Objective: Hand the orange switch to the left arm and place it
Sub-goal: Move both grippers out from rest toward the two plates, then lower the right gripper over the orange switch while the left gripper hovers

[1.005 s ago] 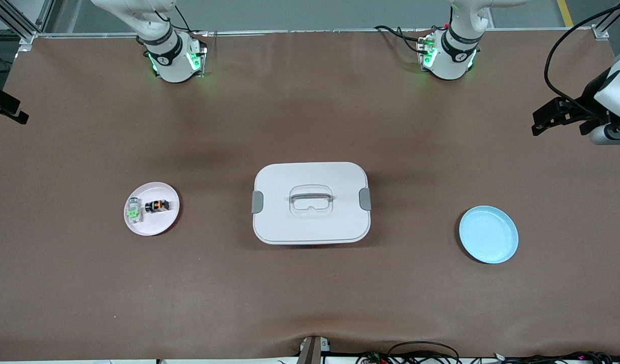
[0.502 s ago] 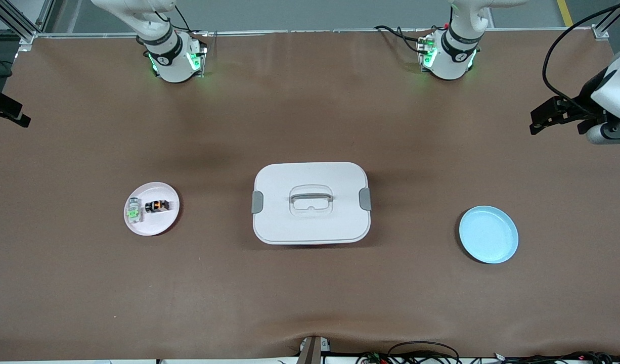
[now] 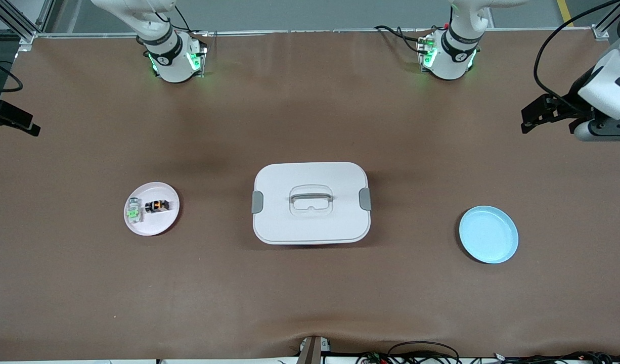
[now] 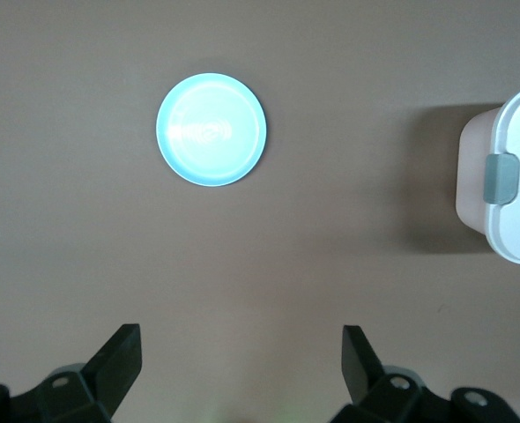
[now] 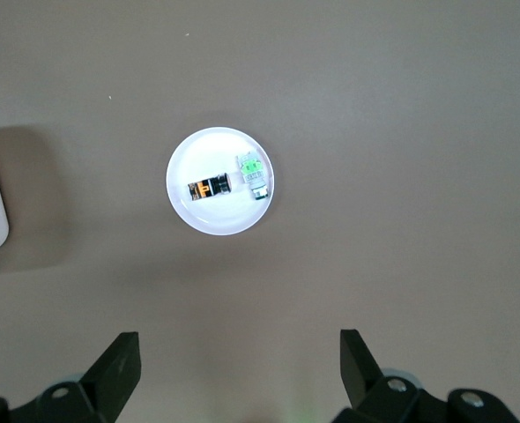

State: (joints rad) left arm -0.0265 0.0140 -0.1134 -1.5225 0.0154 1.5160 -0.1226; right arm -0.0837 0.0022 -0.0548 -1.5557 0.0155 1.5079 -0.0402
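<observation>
The orange switch [image 3: 157, 206], a tiny black block with a glowing orange centre, lies on a small pink plate [image 3: 153, 225] toward the right arm's end of the table. The right wrist view shows this orange switch [image 5: 209, 188] on the pink plate [image 5: 221, 220]. The white box [image 3: 310, 202] with grey latches stands mid-table, its edge visible as the box [image 4: 517, 189]. My right gripper [image 3: 21, 125] hangs open and empty high over the table's edge at the right arm's end; the right gripper [image 5: 240, 345] has wide-apart fingers. My left gripper [image 3: 531, 116] is open and empty high over the left arm's end; the left gripper [image 4: 241, 344] holds nothing.
A pale switch with a green centre [image 3: 133, 212] shares the pink plate, beside the orange one. An empty light-blue plate [image 3: 488, 234] sits toward the left arm's end. Cables lie along the table edge nearest the front camera.
Both grippers have drifted a little inward from the table's ends. The switches, plates and box have not moved.
</observation>
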